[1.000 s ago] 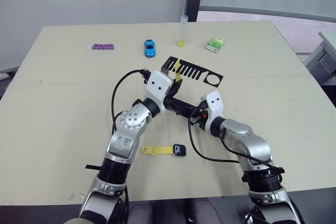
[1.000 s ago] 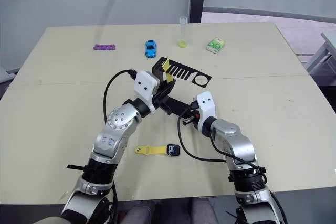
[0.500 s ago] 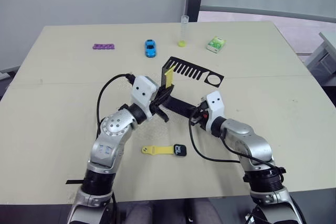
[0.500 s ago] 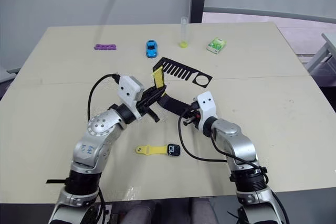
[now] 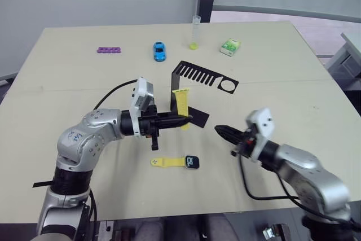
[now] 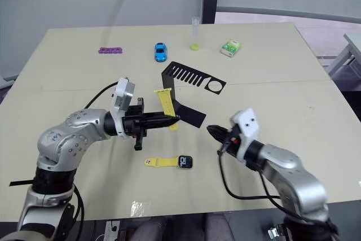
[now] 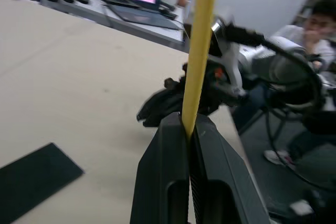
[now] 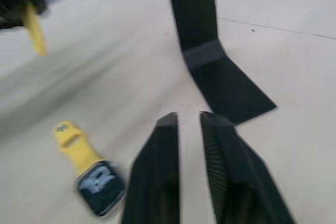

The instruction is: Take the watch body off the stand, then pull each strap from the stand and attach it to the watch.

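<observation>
- The left arm bends at the elbow and reaches across toward the middle
- The left gripper [image 5: 181, 120] has its fingers [image 7: 173, 150] pinched tight on a yellow strap [image 5: 181, 103]
- The right gripper [image 5: 221, 131] points at the left one, fingers a little apart, holding nothing

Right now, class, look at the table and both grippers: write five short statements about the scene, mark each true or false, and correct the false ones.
1. The left gripper grips a yellow strap. True.
2. The watch body sits on the stand. False: it lies on the table.
3. One strap is attached to the watch body. True.
4. The right gripper holds the stand. False: it holds nothing.
5. The toy car is red. False: blue.
</observation>
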### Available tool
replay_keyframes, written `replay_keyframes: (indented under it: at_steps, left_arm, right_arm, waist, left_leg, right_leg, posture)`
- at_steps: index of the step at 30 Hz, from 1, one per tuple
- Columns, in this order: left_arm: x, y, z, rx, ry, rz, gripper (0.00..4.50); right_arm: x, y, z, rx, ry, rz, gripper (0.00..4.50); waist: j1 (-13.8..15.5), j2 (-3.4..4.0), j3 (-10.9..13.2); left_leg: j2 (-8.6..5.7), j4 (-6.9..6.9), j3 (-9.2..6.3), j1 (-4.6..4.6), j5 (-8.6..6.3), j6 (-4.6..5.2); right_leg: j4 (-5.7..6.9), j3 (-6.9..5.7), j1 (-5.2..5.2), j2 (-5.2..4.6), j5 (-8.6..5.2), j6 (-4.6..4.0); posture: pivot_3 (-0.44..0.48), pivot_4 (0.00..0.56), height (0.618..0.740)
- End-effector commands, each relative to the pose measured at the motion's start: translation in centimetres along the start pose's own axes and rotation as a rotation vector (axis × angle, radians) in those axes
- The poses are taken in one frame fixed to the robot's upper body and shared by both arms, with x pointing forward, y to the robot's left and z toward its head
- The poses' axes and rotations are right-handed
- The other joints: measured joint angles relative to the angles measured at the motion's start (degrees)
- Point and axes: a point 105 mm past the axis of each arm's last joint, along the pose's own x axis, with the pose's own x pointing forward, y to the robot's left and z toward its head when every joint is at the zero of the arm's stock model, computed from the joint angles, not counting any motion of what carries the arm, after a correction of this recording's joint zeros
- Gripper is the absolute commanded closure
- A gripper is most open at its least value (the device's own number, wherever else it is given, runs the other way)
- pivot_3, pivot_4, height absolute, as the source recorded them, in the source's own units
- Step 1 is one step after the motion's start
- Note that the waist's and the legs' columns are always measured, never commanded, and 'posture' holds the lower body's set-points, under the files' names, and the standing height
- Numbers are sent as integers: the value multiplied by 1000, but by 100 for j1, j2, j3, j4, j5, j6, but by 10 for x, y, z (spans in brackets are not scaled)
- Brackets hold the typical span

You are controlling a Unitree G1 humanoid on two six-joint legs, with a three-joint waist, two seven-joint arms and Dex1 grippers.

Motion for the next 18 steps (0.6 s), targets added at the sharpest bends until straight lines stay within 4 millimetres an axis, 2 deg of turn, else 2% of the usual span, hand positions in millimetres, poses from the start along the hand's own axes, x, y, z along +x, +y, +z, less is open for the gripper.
replay_keyframes:
  at_steps: [1, 4, 5, 6, 12, 14, 18]
  left_arm:
    - [5, -14, 6, -32, 5, -165, 4500]
    - [12, -18, 7, -53, 11, -245, 4500]
    - [15, -19, 8, -56, 11, -269, 4500]
    - [18, -19, 9, -60, 9, -287, 4500]
    - [33, -15, 13, -155, -32, -328, 4500]
    - [33, -21, 12, -144, -15, -363, 4500]
    - [35, -16, 13, -147, -20, -355, 4500]
  right_arm:
    - [-22, 31, 35, 92, -132, 169, 2255]
    - [-28, 36, 54, 210, -214, 212, 817]
    - [-29, 38, 59, 238, -229, 228, 209]
    - [-28, 40, 62, 261, -236, 241, 36]
    - [-6, 47, 77, 393, -288, 274, 36]
    - [-1, 50, 78, 404, -284, 280, 36]
    - [9, 52, 78, 375, -256, 274, 36]
  waist:
    - [9, -1, 1]
    - [36, -2, 1]
    - [41, -2, 1]
    - [42, -3, 2]
    - [59, -5, 3]
    - [54, -5, 3]
    - [107, -5, 4]
  left_leg:
    - [0, 1, 0, -1, 0, 0]
    - [1, 3, 0, 4, -1, 1]
    - [1, 2, 0, 6, -1, 1]
    - [1, 2, 0, 5, -1, 1]
    - [2, 5, 2, 4, -1, 2]
    - [3, 4, 2, -2, -1, 2]
    - [2, 6, 1, -2, -1, 2]
  right_leg:
    - [0, 0, 1, 0, 0, 0]
    - [-5, 1, 8, -2, 0, 0]
    - [-4, 1, 8, -2, 0, 0]
    - [-5, 2, 7, -2, 0, 0]
    - [-4, 1, 5, -1, 0, 0]
    - [-4, 1, -1, 0, 0, 0]
    - [-7, 0, -1, -1, 0, 0]
  posture:
    - [0, 150, 740]
    - [0, 150, 740]
    - [0, 150, 740]
    - [0, 150, 740]
    - [0, 150, 740]
    - [0, 150, 740]
    - [0, 150, 740]
